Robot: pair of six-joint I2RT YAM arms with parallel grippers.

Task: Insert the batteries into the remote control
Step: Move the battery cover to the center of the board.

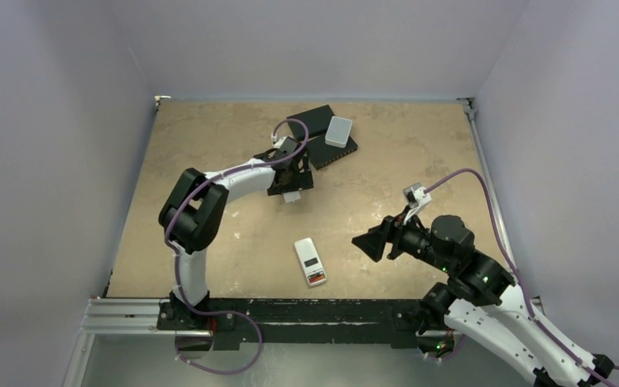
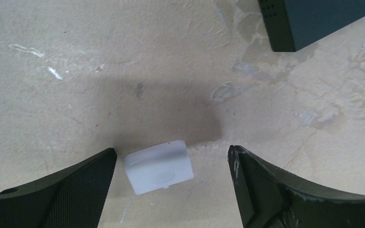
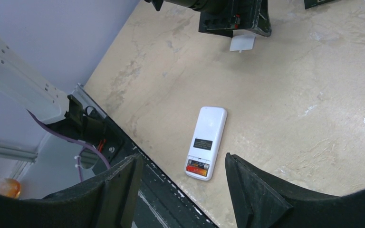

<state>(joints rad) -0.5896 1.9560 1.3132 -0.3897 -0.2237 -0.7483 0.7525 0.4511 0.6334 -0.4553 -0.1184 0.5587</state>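
The remote control (image 3: 206, 137) lies back-up near the front edge of the desk (image 1: 209, 145), with the batteries (image 3: 198, 167) apparently seated at its near end. Well apart, the left hand (image 2: 171, 152) stands open astride the white cover (image 2: 158, 167). The right hand (image 1: 369, 242) hovers open beside the remote. The flat cover could skid out as the fingers close.

pale grey box (image 1: 338, 131) atop black flat boxes (image 1: 313, 119)
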